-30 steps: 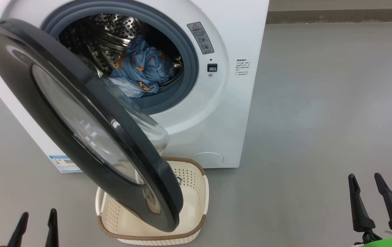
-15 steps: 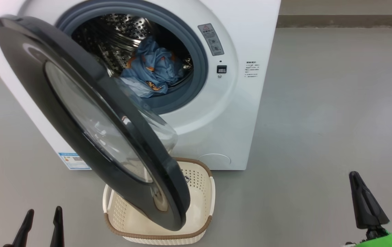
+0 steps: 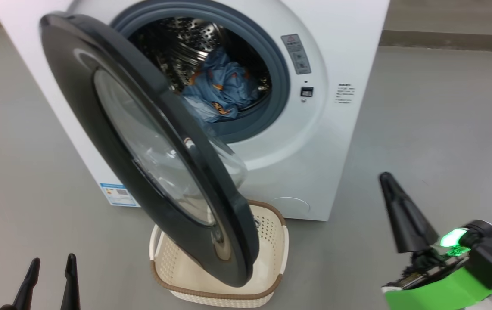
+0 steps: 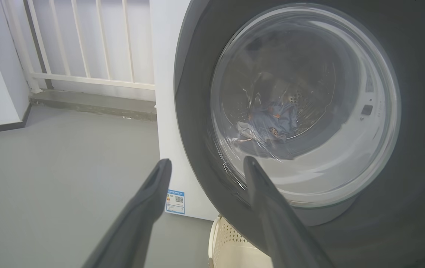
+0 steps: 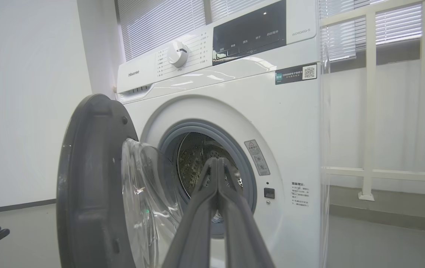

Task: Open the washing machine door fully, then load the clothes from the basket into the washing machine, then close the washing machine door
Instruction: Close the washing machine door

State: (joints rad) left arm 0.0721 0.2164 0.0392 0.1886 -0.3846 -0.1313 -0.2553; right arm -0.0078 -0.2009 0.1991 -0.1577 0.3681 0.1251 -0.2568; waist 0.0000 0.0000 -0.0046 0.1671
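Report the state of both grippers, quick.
The left gripper is open, holding nothing.
The right gripper is closed, fingers pressed together, holding nothing.

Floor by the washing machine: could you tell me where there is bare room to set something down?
Bare floor lies right of the washing machine, past the right gripper, and left of it, ahead of the left gripper. Crowded in front: open door over the basket.
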